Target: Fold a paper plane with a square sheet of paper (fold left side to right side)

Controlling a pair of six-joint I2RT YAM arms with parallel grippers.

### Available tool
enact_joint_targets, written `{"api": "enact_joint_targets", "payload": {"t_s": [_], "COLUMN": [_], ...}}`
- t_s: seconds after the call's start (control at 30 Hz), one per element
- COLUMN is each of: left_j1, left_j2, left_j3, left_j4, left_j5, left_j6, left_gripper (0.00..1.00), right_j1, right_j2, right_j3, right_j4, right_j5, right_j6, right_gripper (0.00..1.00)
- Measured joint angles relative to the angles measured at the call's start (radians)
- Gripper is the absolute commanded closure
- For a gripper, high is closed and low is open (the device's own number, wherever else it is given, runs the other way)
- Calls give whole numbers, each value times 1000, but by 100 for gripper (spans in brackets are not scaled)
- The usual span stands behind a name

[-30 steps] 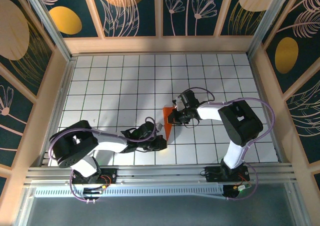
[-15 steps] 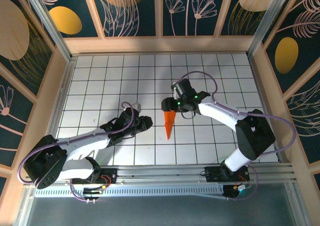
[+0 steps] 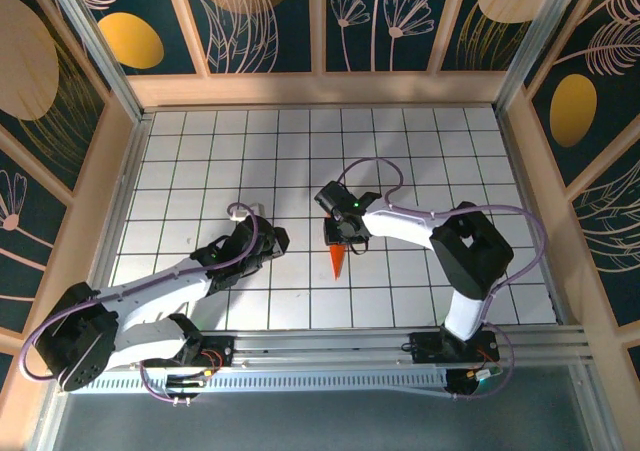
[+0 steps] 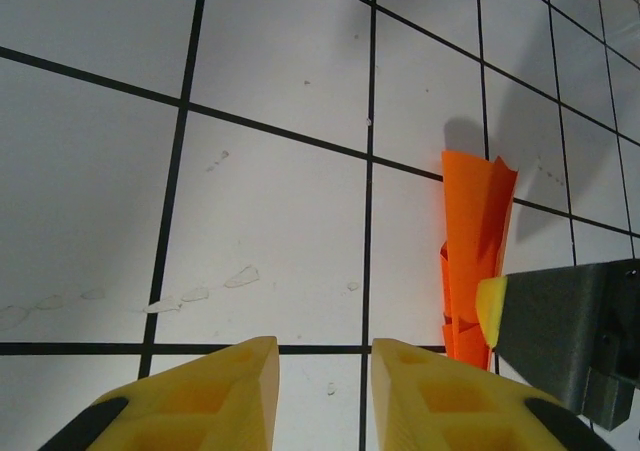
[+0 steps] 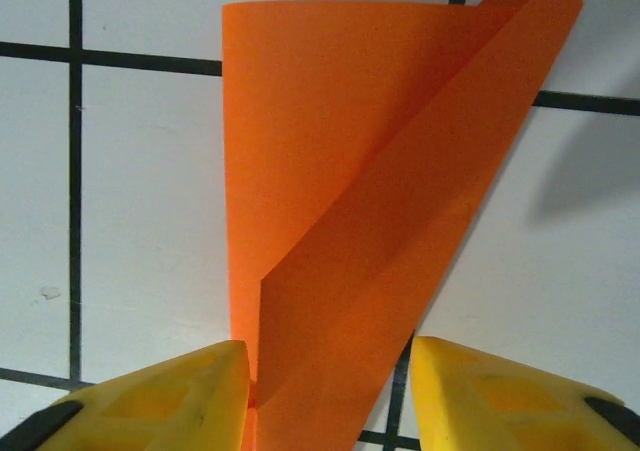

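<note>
Orange paper plane [image 3: 337, 261] lies near the middle of the white tiled tabletop [image 3: 200, 151], a little toward the near edge. Its slim tip points at the near edge and its wide tail at the far edge.

The right gripper [image 3: 343, 239] sits directly over the tail end, so we see only the tip half of the plane from above. On the right wrist camera the plane [image 5: 370, 201] runs straight out from between the fingers of the right gripper [image 5: 330, 391]. The jaws are partly open and straddle the paper. The left-hand pad [image 5: 180, 396] is right at the paper's edge, while the other pad [image 5: 510, 396] is apart from it with tile showing between. We read that as not clamped, with nothing lifted. The paper layers are loose, with one flap lapping over the other.

The left gripper [image 3: 276, 239] is off to the left of the plane, apart from it and aimed toward it. On the left wrist camera the left gripper [image 4: 322, 381] has its jaws a small way apart, with bare tile between them and nothing held. The plane [image 4: 472, 236] lies ahead of and to the right of those fingers, not touching them, its tail layers fanned. A yellow pad [image 4: 489, 309] of the right gripper overlaps the plane's side there, but we cannot tell if it touches.
</note>
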Motion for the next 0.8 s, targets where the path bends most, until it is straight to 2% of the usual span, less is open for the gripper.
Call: {"api": "enact_joint_targets", "payload": {"t_s": [0.17, 0.2, 0.33, 0.47, 0.53, 0.67, 0.8], "left_j1": [0, 0, 0, 18, 48, 146, 232], "left_j2": [-15, -17, -32, -61, -87, -146, -201], "left_j3": [0, 0, 3, 21, 24, 14, -27], "left_j4": [-7, -10, -38, -57, -55, -16, 31], "left_j5": [-16, -20, -43, -53, -38, 37, 117], "left_j6": [0, 0, 3, 6, 7, 1, -13], "left_gripper": [72, 72, 69, 64, 63, 63, 62], "right_j1": [0, 0, 2, 2, -9, -95, -157], "right_j2": [0, -1, -25, -135, -212, -376, -342], "right_j3": [4, 5, 23, 32, 18, -131, -264], "right_j4": [-26, -32, -69, -70, -15, 247, 505], "right_j5": [39, 46, 74, 74, 14, -248, -469], "right_j6": [1, -1, -11, -49, -71, -65, 0], "right_gripper": [97, 100, 100, 100, 100, 100, 100]}}
